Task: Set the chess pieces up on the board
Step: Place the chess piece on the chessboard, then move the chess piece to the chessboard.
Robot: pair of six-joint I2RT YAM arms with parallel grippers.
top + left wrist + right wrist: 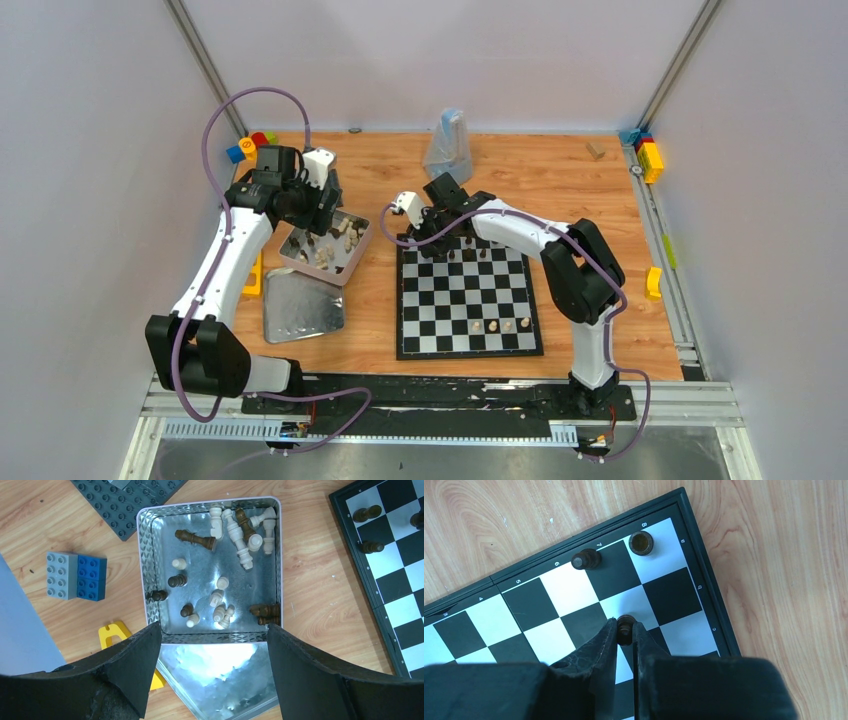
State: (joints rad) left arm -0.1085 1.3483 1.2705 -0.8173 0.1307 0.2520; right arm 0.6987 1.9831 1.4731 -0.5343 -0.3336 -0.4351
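Observation:
The board [470, 300] lies right of centre, with dark chess pieces [470, 253] along its far row and a few cream ones [500, 325] near its front. My right gripper [625, 627] is shut on a dark piece [625, 622] over a white square near the board's far left corner. Two more dark pieces [586, 559] [641, 543] stand on the edge squares beyond it. My left gripper [214, 627] hangs open and empty above the near rim of the silver tin [150, 555]. Several dark [196, 539] and cream pieces [239, 540] lie loose in the tin.
The tin's lid [303, 305] lies in front of the tin. A grey studded plate [125, 500], blue and grey bricks [76, 576] and a yellow part [115, 635] sit left of it. A clear bag [447, 145] stands at the back; coloured bricks [650, 155] line the right rail.

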